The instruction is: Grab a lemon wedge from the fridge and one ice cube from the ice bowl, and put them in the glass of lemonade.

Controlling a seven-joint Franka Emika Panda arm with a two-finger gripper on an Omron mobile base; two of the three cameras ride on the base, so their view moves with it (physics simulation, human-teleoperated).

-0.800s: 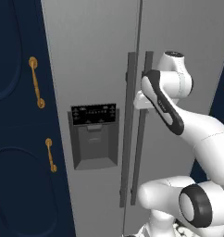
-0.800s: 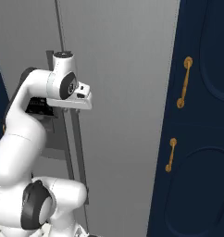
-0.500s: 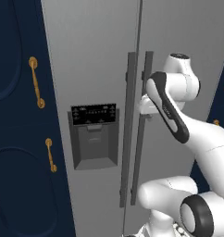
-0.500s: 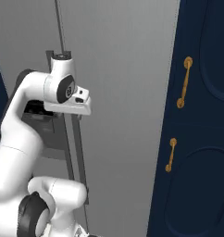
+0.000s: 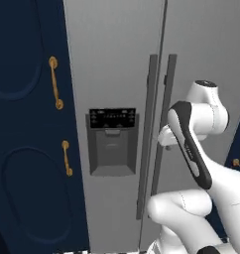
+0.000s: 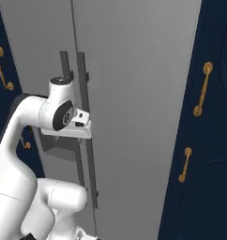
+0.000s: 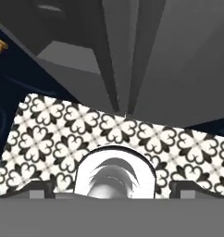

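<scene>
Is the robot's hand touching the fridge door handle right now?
Cannot tell. In the right base view the hand sits right at the right-door handle, overlapping it, but no view plainly shows either contact or a gap between them.

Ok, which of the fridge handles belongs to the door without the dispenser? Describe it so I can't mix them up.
Find the tall grey fridge between the navy cabinets. Two long dark vertical handles run side by side along its centre seam. The one you want is the right handle, next to the robot's white arm, away from the black dispenser panel; the left handle sits on the dispenser door.
</scene>
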